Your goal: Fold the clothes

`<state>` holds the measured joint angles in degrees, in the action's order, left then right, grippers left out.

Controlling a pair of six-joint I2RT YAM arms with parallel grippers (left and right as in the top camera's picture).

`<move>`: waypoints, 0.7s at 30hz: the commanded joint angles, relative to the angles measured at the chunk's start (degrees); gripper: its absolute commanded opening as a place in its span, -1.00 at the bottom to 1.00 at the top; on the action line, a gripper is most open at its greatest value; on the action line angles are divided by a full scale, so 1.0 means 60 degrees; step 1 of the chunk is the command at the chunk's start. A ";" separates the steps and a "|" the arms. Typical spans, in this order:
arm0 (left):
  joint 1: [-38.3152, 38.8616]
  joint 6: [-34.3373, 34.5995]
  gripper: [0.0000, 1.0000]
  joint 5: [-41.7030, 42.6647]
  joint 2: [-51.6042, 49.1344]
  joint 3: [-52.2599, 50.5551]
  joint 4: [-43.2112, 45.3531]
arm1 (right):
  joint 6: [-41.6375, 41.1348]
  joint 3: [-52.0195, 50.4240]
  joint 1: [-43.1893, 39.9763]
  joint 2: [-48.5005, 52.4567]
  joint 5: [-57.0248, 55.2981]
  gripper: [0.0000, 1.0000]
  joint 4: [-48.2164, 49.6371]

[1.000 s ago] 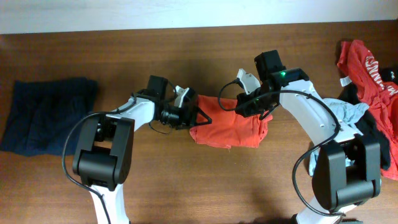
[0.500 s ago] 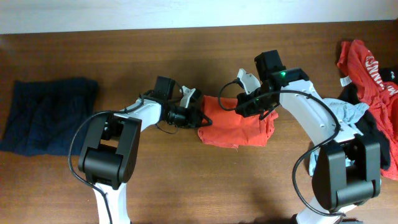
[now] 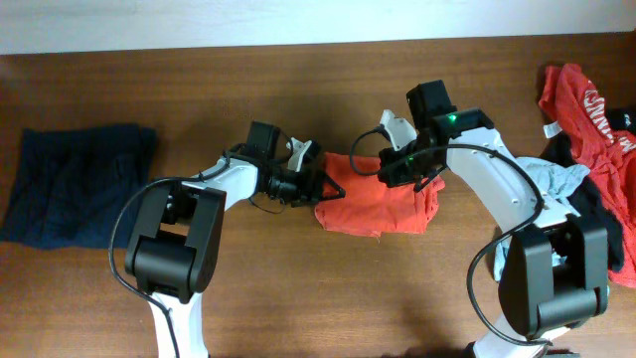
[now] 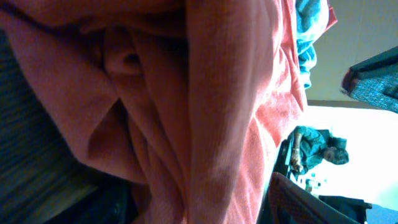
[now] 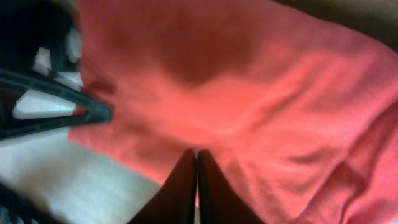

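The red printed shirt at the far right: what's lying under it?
A black garment pokes out beneath the red printed shirt, with a pale blue one next to it. What else lies under is covered; the right arm hides part of the pile.

You had both arms bent inward toward each other; your left arm (image 3: 224, 179) lay stretched to the right, wrist level, with the left gripper (image 3: 333, 191) pointing toward the right one, its jaws spread apart; your right arm (image 3: 492, 174) arched over and leaned left, wrist tipped down, the right gripper (image 5: 196, 155) with its fingers pressed tightly together
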<state>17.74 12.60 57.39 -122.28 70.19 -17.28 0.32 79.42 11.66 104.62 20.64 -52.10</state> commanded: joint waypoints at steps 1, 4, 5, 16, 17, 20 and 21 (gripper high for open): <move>0.0080 0.0255 0.46 -0.0284 -0.0138 0.0040 -0.0004 | -0.1738 0.0033 -0.0011 0.0280 -0.1942 -0.92 -0.0175; 0.0080 0.0255 0.46 -0.0280 -0.0138 0.0040 0.0015 | -0.2182 -0.0219 -0.0011 0.0754 -0.2514 -0.92 -0.0178; 0.0080 0.0255 0.46 -0.0280 -0.0138 0.0040 0.0015 | -0.2182 -0.0280 -0.0011 0.0874 -0.2517 -0.92 -0.0175; 0.0091 0.0539 0.51 -0.0277 -0.0138 0.0040 0.0055 | -0.2204 -0.0969 -0.0011 0.1883 -0.2193 -0.92 0.0874; 0.0120 0.0543 0.51 -0.0288 -0.0138 0.0040 0.0109 | -0.2237 -0.1118 -0.0011 0.2051 -0.2175 -0.92 0.1005; 0.0219 0.1020 0.52 -0.0415 -0.0138 0.0040 0.0408 | -0.2251 -0.1293 -0.0011 0.2382 -0.2073 -0.92 0.1126; 0.0266 0.1213 0.52 -0.0521 -0.0138 0.0040 0.0521 | -0.2248 -0.1311 -0.0011 0.2514 -0.2007 -0.92 0.1111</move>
<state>18.22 16.14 57.32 -122.28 70.26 -15.53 -12.25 74.76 11.66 113.08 8.84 -46.96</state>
